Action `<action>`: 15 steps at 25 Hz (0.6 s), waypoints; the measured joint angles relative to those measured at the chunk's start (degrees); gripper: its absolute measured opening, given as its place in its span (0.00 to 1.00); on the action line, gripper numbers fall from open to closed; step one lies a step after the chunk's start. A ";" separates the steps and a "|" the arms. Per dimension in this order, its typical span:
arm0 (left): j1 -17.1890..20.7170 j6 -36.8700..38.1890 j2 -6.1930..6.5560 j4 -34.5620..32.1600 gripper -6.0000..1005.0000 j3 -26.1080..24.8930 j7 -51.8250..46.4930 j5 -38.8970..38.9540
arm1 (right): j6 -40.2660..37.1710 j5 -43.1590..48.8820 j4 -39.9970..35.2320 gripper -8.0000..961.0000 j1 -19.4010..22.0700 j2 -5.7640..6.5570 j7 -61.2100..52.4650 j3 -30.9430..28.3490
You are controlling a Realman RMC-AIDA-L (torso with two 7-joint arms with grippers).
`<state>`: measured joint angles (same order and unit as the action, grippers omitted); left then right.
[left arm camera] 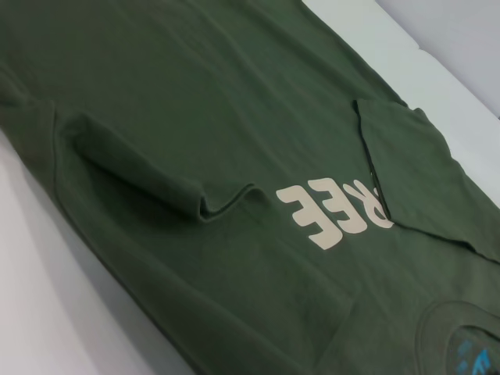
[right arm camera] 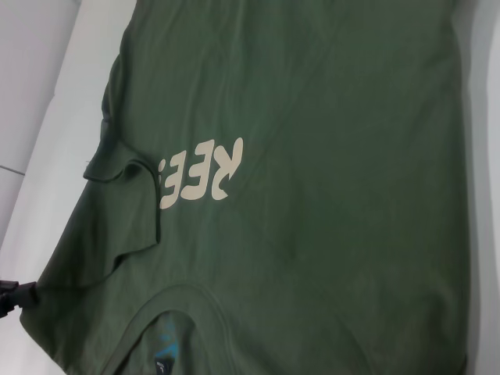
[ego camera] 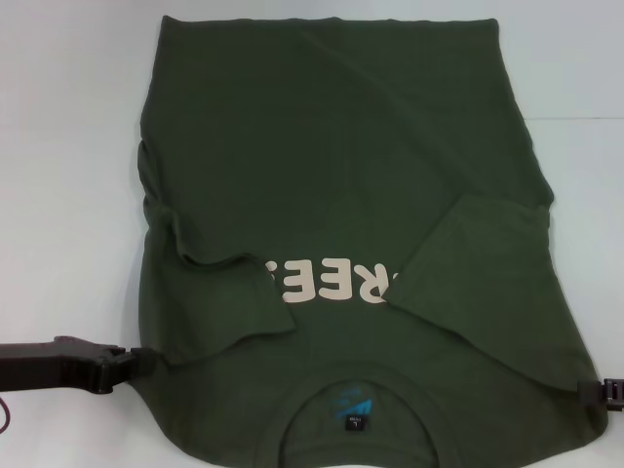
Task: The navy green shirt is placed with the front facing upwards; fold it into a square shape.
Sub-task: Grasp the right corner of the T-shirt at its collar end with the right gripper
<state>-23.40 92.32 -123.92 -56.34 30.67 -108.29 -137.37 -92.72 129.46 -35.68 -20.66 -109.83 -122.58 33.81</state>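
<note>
The navy green shirt point(ego camera: 331, 146) lies flat on the white table, front up, collar toward me. Both sleeves are folded inward: the left one point(ego camera: 210, 302) and the right one point(ego camera: 478, 263) each cover an end of the pale letters point(ego camera: 327, 281). The black neck label point(ego camera: 353, 405) with blue print shows inside the collar. My left gripper point(ego camera: 144, 363) sits low at the shirt's left shoulder edge, touching the cloth. At the right shoulder edge is my right gripper point(ego camera: 597, 390), mostly out of frame. The left wrist view shows the shirt point(left arm camera: 195, 94) and letters point(left arm camera: 336, 211). In the right wrist view the shirt point(right arm camera: 328, 101) fills the frame, with the left gripper point(right arm camera: 17, 295) at its edge.
White tabletop point(ego camera: 58, 146) surrounds the shirt on the left, right and far sides. The hem reaches near the table's far edge. A seam in the table surface point(left arm camera: 437, 58) runs beyond the shirt.
</note>
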 joint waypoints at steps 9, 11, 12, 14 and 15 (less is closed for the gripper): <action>-0.08 -0.04 0.08 -0.15 0.01 -0.18 0.01 0.00 | 1.14 4.43 -0.48 0.61 -1.39 -0.59 -2.11 0.11; -0.10 -0.11 0.13 -0.17 0.01 -0.23 0.02 0.00 | 1.98 5.89 -0.82 0.57 -1.82 -0.92 -3.04 0.06; -0.11 -0.13 0.14 -0.17 0.01 -0.22 0.02 0.00 | 2.31 6.39 -0.96 0.55 -2.00 -1.06 -3.36 0.06; -0.14 -0.20 0.17 -0.18 0.01 -0.25 0.02 0.00 | 2.52 6.63 -1.29 0.50 -2.11 -1.21 -3.56 0.08; -0.15 -0.21 0.17 -0.18 0.01 -0.27 0.02 0.00 | 2.53 6.64 -1.40 0.46 -2.13 -1.25 -3.58 0.12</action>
<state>-23.55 92.11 -123.75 -56.52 30.40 -108.27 -137.36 -90.19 136.09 -37.08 -22.79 -111.08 -126.16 33.93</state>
